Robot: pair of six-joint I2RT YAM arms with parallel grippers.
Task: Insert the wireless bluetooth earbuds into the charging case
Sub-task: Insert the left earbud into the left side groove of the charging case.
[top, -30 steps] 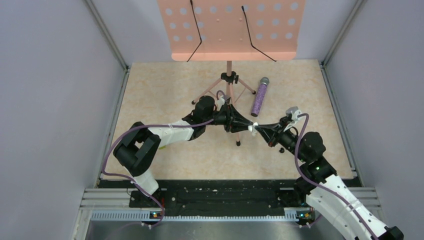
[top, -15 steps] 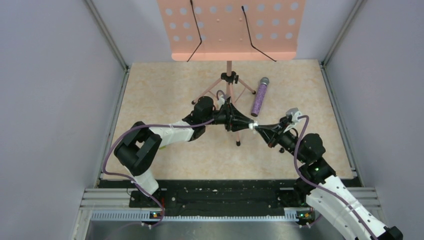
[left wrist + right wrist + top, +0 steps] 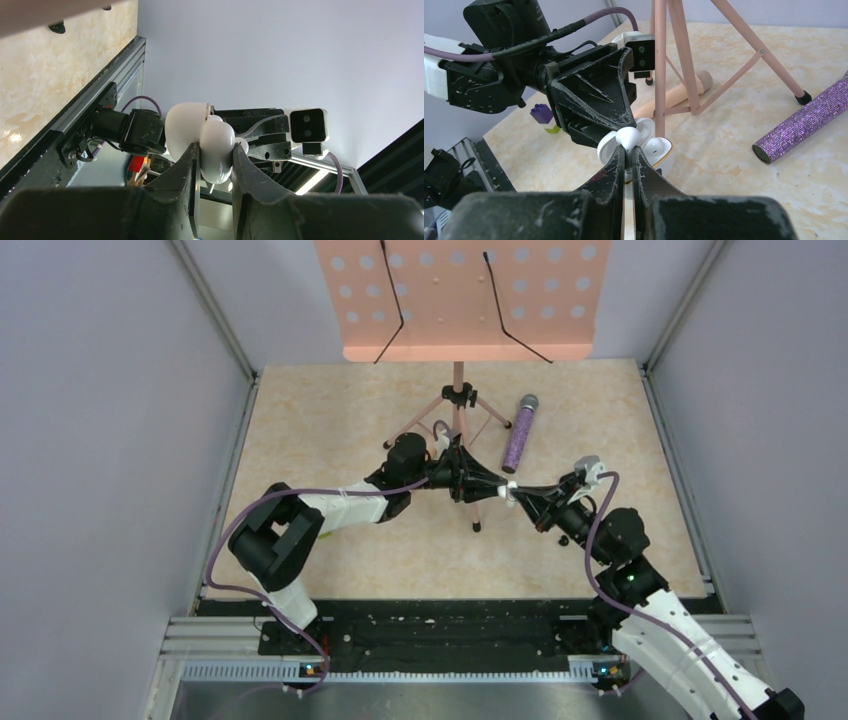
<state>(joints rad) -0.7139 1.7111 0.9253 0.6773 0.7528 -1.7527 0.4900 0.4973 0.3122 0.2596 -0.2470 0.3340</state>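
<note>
The tiny white plastic earbud pinched in your right gripper hangs at the mouth of the open white oval charging case, clamped mid-air by your left gripper. Line its stem up with the empty socket and press gently. Two earbuds, the second earbud seemingly seated; one case.

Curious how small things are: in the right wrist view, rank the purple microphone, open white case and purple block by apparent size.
1. purple microphone
2. open white case
3. purple block; it lies farther from the camera, so its real size is unsure.
</note>
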